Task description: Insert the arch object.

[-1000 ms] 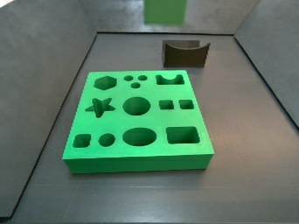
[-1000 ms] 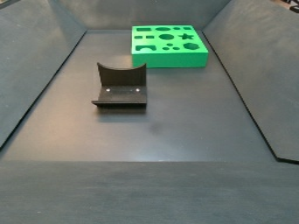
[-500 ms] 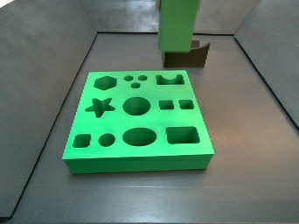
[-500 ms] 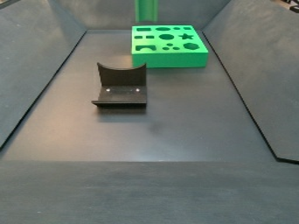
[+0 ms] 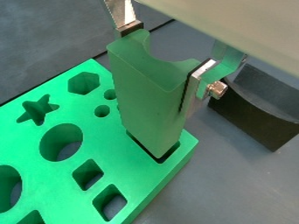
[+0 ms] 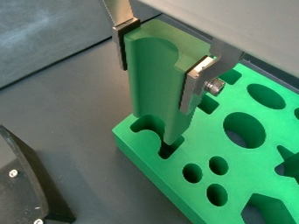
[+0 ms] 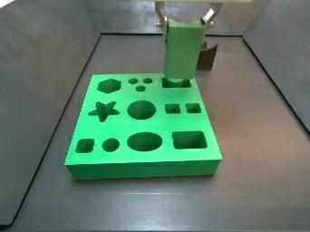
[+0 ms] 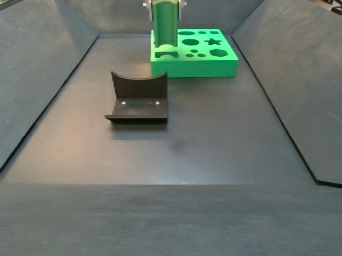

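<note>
The arch object (image 7: 182,53) is a tall bright green block held upright. Its lower end hangs just above the arch-shaped hole at a far corner of the green holed board (image 7: 145,145). My gripper (image 7: 182,16) is shut on its upper part, one silver finger (image 5: 201,77) on each side. Both wrist views show the block (image 5: 152,96) (image 6: 158,79) just above the hole at the board's corner (image 6: 146,144). In a side view the block (image 8: 164,22) stands at the board's (image 8: 201,60) near left corner.
The fixture, a dark bracket with a curved notch (image 8: 138,97), stands on the floor apart from the board; it shows partly behind the block (image 7: 209,56) and in both wrist views (image 5: 263,109) (image 6: 24,188). Grey bin walls slope up around the floor.
The gripper has come down with the arch object; its lower end, above the board's far corner before, is now just above the arch-shaped hole.
</note>
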Controlling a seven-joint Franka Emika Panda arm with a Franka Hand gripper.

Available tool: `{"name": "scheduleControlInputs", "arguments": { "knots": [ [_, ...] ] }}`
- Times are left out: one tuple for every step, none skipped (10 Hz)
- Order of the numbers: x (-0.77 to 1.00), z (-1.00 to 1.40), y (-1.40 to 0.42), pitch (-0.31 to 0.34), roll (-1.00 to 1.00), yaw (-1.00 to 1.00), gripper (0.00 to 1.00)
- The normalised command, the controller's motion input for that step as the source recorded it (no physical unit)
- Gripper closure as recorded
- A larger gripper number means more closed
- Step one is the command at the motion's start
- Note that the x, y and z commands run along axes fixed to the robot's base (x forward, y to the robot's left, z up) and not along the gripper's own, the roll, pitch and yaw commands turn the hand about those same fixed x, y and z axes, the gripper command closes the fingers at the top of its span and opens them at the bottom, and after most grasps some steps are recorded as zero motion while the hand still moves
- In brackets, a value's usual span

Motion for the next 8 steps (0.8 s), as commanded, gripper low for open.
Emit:
{"name": "scheduleControlInputs", "arguments": {
  "knots": [
    [0.0, -0.35, 0.0, 0.0, 0.06, 0.13, 1.0],
    [0.0, -0.32, 0.04, 0.0, 0.07, 0.09, 1.0],
    [0.11, -0.3, 0.03, 0.0, 0.05, 0.02, 1.0],
    [0.13, -0.29, 0.05, 0.017, 0.08, 0.0, 1.0],
    [0.0, -0.34, 0.04, 0.0, 0.1, 0.02, 1.0],
    [-0.02, -0.39, 0.01, -0.031, 0.15, 0.09, 1.0],
    [-0.02, -0.45, 0.06, -0.05, 0.16, 0.11, 1.0],
    [0.07, -0.48, 0.09, 0.0, 0.16, 0.07, 1.0]
  ]
}}
